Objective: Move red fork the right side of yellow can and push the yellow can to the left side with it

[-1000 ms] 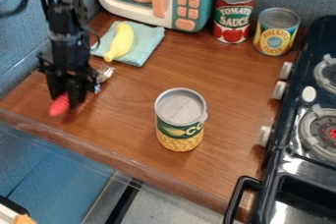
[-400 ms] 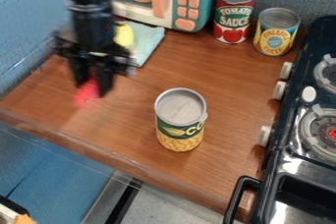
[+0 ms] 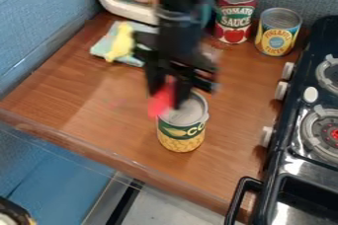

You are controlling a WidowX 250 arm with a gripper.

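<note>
Spanning the middle of the view, the wooden counter [image 3: 79,93] carries everything but the stove [image 3: 297,105], which runs down the edge from 2 to 5 o'clock, its knobs facing 9. The toy microwave [image 3: 125,12] sits at the counter's back, between 11 and 12, partly behind the black arm [image 3: 182,2]. That arm drops in from 12 o'clock, its claw [image 3: 166,99] hanging near the centre, closed around the fork.

The blue cloth [image 3: 102,46] lies at 11 o'clock, near the microwave. The yellow can [image 3: 182,135] stands upright just below the centre, toward 6, with its lid partly hidden by the claw. The red can [image 3: 235,14] stands upright at 1 o'clock, just beside the microwave; the blue can [image 3: 278,34] stands near it, between 1 and 2.

The banana [image 3: 121,44] rests on the cloth, its lower end pointing to 7 o'clock. The fork [image 3: 161,103] has its red handle between the claw's fingers, the blurred end slanting down toward 7 and overlapping the yellow can's rim at about 10 o'clock. I cannot tell whether fork and can touch.
</note>
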